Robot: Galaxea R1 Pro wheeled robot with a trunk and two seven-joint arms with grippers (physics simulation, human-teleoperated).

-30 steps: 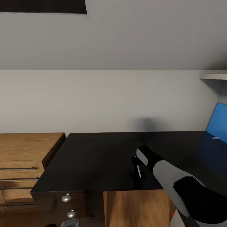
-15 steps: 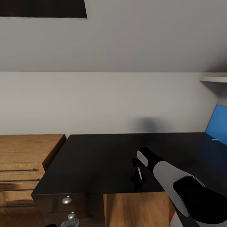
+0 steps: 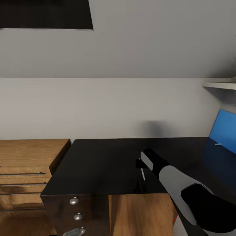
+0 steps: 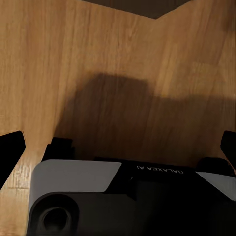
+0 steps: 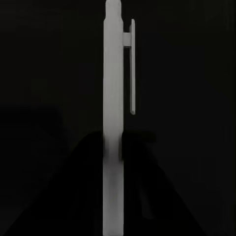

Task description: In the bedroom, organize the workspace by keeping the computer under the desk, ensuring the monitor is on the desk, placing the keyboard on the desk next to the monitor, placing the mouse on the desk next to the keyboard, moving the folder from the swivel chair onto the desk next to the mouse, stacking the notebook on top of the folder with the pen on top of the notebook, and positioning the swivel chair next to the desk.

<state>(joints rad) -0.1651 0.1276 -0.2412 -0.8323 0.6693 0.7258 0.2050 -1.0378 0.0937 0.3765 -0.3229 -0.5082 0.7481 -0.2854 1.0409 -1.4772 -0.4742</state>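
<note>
Your slim white pen (image 3: 143, 174) hangs in the right gripper (image 3: 141, 167), clamped between its dark fingers and held above the long black desk (image 3: 108, 160), over the part near the front edge, about midway along the stretch you can see. From the right wrist camera, the pen (image 5: 113, 118) runs straight along the fingers with its clip to one side, against the dark desktop. At the right end of the desk the monitor with its bright blue screen stands near the back edge. The desk's left corner carries round-knobbed drawers (image 3: 74, 209) below it, and just beside that end stands a light wooden chest with bar handles (image 3: 26, 170). In the left wrist camera your left gripper (image 4: 118, 147) hangs over warm wooden floor (image 4: 98, 59), its black fingertips (image 4: 10, 150) spread wide apart with nothing between them.
</note>
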